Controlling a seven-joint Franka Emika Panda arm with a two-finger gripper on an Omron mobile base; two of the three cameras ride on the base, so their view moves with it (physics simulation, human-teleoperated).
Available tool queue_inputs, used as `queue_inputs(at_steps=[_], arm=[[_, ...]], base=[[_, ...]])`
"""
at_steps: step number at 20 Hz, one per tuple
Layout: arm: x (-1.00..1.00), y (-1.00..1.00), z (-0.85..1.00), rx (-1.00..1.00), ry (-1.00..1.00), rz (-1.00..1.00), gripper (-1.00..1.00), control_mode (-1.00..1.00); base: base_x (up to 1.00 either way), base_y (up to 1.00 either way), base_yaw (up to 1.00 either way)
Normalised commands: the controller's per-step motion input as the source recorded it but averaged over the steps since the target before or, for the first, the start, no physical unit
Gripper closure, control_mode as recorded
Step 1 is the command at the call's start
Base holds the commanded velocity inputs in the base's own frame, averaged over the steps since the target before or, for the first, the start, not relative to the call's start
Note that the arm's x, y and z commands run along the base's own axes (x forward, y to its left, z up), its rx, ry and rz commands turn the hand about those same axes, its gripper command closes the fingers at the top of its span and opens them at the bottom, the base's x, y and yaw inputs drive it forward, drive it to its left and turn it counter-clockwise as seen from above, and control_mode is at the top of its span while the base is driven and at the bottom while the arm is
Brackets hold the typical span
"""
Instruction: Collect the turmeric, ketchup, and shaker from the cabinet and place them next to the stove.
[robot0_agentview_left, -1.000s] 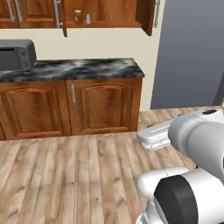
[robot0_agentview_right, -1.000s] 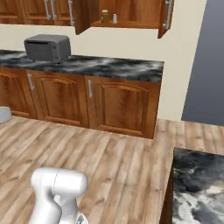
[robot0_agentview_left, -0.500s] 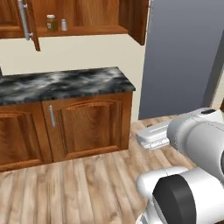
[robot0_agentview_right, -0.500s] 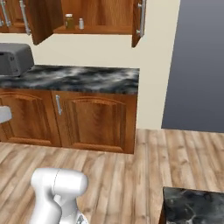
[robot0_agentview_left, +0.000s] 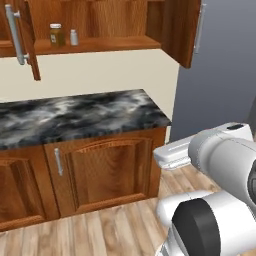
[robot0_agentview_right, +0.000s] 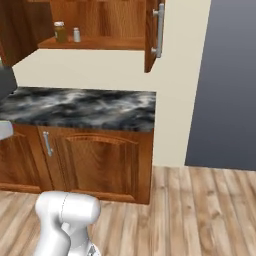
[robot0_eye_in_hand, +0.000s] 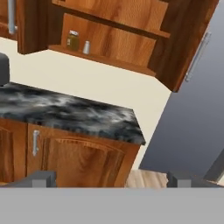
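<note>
Two upright containers, turmeric (robot0_agentview_left: 56, 35) beside shaker (robot0_agentview_left: 74, 37), on cabinet (robot0_agentview_left: 100, 45) shelf.

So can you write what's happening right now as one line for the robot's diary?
cabinet: doors open | turmeric, shaker: on shelf, side by side | fingers: open, holding nothing

base driven rightward, cabinet (robot0_agentview_left: 100, 30) nearer

Well beyond the gripper (robot0_eye_in_hand: 111, 178), the cabinet (robot0_agentview_left: 115, 44) shelf carries the turmeric (robot0_agentview_left: 56, 34) just beside the shaker (robot0_agentview_left: 74, 37).
</note>
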Motion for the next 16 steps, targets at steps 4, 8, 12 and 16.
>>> queue_inputs(at_steps=[4, 8, 12, 16], arm=[[0.00, 0.00, 0.00, 0.00, 0.00, 0.00, -1.00, 1.00], [0.00, 0.00, 0.00, 0.00, 0.00, 0.00, -1.00, 1.00], [0.00, 0.00, 0.00, 0.00, 0.00, 0.00, -1.00, 1.00], [0.00, 0.00, 0.00, 0.00, 0.00, 0.00, -1.00, 1.00]], base=[[1.00, 0.18, 0.00], [0.94, 0.31, 0.00], [0.72, 0.37, 0.05], [0.65, 0.38, 0.11]])
